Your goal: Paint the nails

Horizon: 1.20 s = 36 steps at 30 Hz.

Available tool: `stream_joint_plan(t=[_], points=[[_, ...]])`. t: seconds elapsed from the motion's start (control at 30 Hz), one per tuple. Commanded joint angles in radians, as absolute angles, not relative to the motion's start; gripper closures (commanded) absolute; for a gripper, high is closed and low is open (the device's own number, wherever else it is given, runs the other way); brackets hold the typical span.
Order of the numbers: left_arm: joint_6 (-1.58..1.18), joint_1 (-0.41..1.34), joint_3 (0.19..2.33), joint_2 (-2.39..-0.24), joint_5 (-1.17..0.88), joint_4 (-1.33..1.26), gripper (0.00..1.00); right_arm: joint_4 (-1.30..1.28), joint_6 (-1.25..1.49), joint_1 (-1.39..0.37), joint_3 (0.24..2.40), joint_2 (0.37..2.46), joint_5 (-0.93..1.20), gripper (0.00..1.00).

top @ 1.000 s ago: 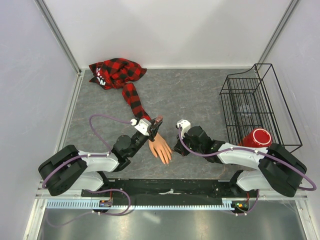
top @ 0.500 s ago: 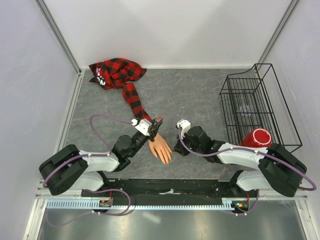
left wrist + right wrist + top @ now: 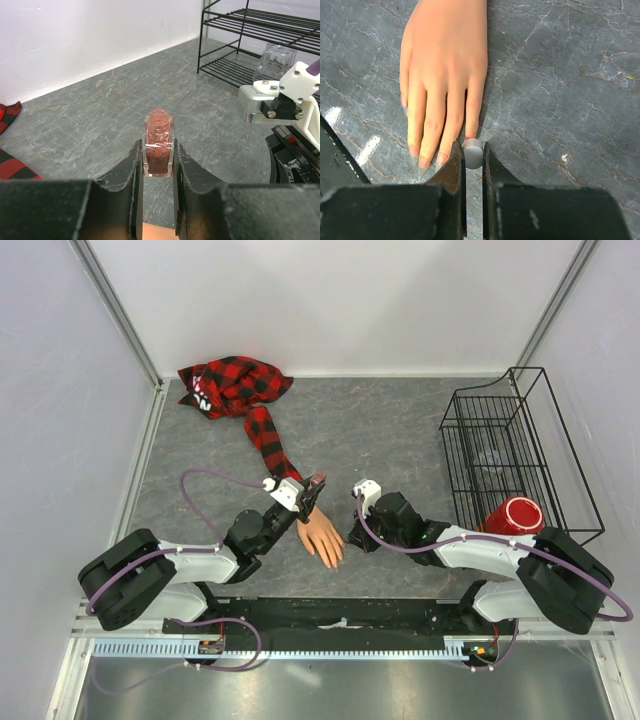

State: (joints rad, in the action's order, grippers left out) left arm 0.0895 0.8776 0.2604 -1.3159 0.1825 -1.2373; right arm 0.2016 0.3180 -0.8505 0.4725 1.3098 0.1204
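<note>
Shows a smooth peach mannequin hand (image 3: 445,75) lying palm down on a grey, veined, stone-look table (image 3: 400,430), fingers toward the arm bases, wrist running into a red-and-black plaid sleeve (image 3: 265,435). Puts the nails (image 3: 423,162), long and tapered, at the near fingertips, just beside the right gripper (image 3: 471,159). Finds that gripper's black fingers pinched on a small round whitish cap (image 3: 473,150), touching the little finger's tip. Finds the left gripper (image 3: 157,155) clamped on a squarish glass bottle (image 3: 159,125) of glittery reddish polish, neck uncapped, near the hand's wrist. Leaves open stone to the left, right and beyond the hand; meets white walls at the far and side edges and a black wire rack (image 3: 470,480) on the right. Counts one hand, four nails in plain sight, one bottle, one cap, one clear glass (image 3: 274,60) in the rack, one red cup (image 3: 512,515) at its near end.
</note>
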Motion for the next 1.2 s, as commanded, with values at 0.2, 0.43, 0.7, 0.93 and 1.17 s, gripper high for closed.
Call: stream_joint_plan(t=[0.2,0.43,0.7,0.93,1.17], points=[[0.133,0.884,0.273,-1.327,0.21,-1.324,0.98,0.21,0.316,-0.851,0.468,1.261,0.133,1.0],[0.133,0.884,0.273,-1.33,0.209,-1.324,0.98,0.218,0.316,-0.85,0.463,1.27,0.137,1.0],[0.133,0.884,0.278,-1.335,0.209,-1.322,0.98,0.218,0.305,-0.85,0.488,1.285,0.104,1.0],[0.133,0.884,0.276,-1.335,0.209,-1.324,0.98,0.23,0.305,-0.85,0.494,1.308,0.11,1.0],[0.138,0.884,0.275,-1.333,0.207,-1.327,0.98,0.239,0.307,-0.851,0.492,1.315,0.141,1.0]])
